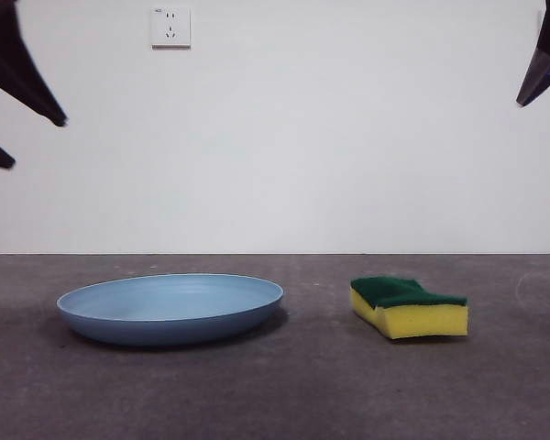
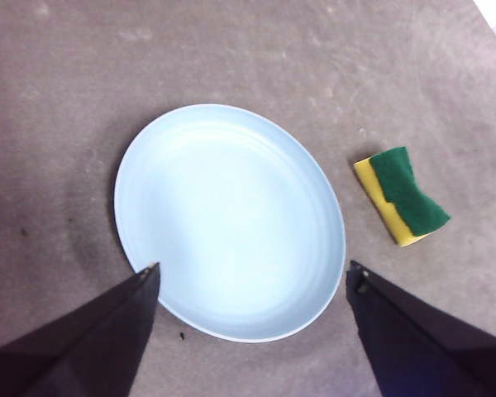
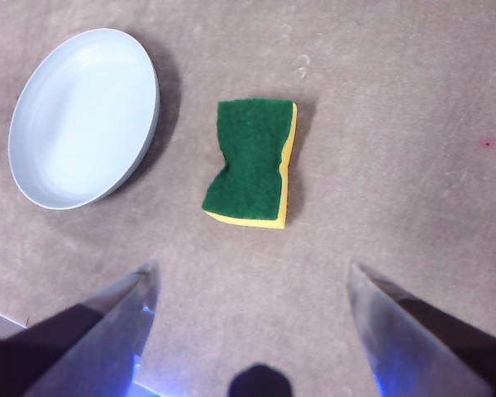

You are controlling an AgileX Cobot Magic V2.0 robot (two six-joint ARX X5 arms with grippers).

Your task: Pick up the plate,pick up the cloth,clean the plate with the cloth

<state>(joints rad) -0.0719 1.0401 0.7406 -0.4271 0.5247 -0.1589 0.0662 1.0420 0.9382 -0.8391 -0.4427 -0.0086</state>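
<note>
Grey tabletop carries the plate (image 2: 229,222) flat beneath the spread left gripper (image 2: 252,277) and the sponge (image 3: 252,163) under the spread right gripper (image 3: 252,277); the low rim could slip from the jaws.

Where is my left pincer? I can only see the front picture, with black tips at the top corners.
Observer: The left pincer hangs open above the plate, touching nothing.
Operator: Is the plate dirty inside?
Observer: From above, its inside looks bare and pale blue, with no crumbs that I can see.
Operator: What about the other pincer?
Observer: The right pincer hangs open over the table near the sponge, whose green side faces up.
</note>
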